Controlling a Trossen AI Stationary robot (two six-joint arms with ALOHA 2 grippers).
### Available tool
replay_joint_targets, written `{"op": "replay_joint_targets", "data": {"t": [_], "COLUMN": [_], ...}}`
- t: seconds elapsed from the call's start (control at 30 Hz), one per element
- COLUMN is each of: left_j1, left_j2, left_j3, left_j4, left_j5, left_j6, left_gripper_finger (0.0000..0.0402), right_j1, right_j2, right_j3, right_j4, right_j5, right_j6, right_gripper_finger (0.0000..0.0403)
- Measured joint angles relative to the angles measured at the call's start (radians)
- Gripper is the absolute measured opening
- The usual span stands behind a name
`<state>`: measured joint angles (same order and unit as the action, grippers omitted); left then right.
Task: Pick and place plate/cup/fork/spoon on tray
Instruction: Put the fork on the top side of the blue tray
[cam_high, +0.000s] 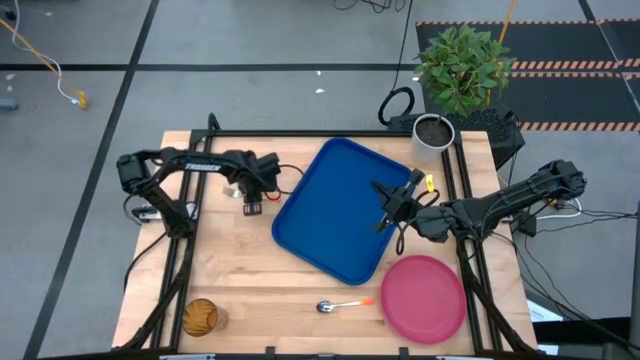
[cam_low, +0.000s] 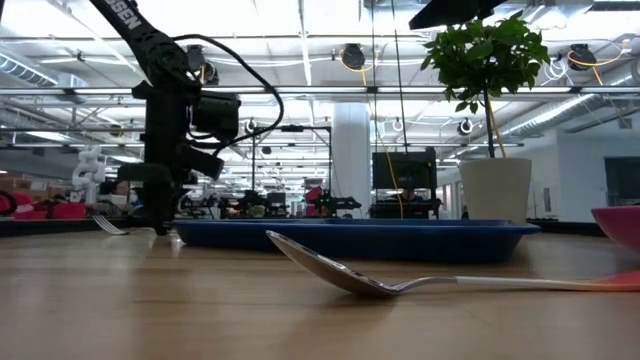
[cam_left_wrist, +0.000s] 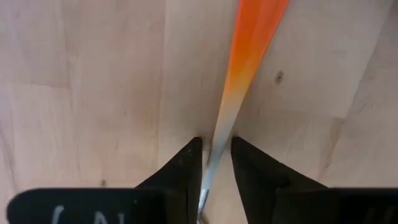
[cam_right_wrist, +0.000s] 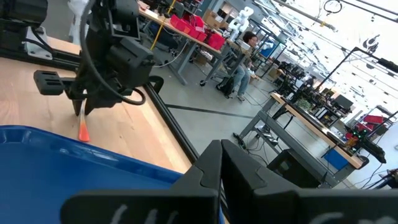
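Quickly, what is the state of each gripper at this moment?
Left gripper: closing on the small orange-handled metal fork, low on the wooden table.
Right gripper: shut, empty, above the blue plastic tray.

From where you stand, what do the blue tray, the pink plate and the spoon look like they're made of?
The tray looks like plastic: one even matte blue, with a moulded raised rim and rounded corners. The plate is probably plastic too, a flat uniform pink-red with little shine. The spoon appears to be polished metal at the bowl, which mirrors the ceiling lights, with an orange handle, likely plastic.

spoon (cam_high: 341, 305) just beside plate (cam_high: 424, 297)
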<state>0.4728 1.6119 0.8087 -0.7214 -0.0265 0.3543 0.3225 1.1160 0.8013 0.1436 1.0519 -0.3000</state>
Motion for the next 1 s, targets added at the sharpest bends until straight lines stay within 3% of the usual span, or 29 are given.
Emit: {"op": "replay_joint_targets", "data": {"t": [0.13, 0.3, 0.57, 0.83, 1.0], "left_j1": [-0.001, -0.004, -0.019, -0.074, -0.137], "left_j2": [-0.003, 0.003, 0.008, 0.008, 0.018], "left_j3": [-0.039, 0.003, 0.086, 0.315, 0.454], "left_j4": [0.055, 0.004, -0.046, -0.099, -0.025], "left_j5": [-0.007, -0.011, -0.081, -0.089, -0.090], "left_j6": [-0.008, -0.023, -0.008, 0.007, 0.099], "left_gripper_finger": [0.0075, 0.0018, 0.0010, 0.0010, 0.0010], "right_j1": [0.000, 0.000, 0.000, 0.000, 0.000], "right_j2": [0.000, 0.000, 0.000, 0.000, -0.010], "right_j3": [0.000, 0.000, 0.000, 0.000, 0.000], "right_j4": [0.000, 0.000, 0.009, 0.017, 0.074], "right_j5": [0.000, 0.000, 0.000, 0.000, 0.000], "right_j6": [-0.001, -0.008, -0.027, -0.058, -0.083], "right_gripper_finger": [0.0000, 0.0000, 0.0000, 0.0000, 0.0000]}}
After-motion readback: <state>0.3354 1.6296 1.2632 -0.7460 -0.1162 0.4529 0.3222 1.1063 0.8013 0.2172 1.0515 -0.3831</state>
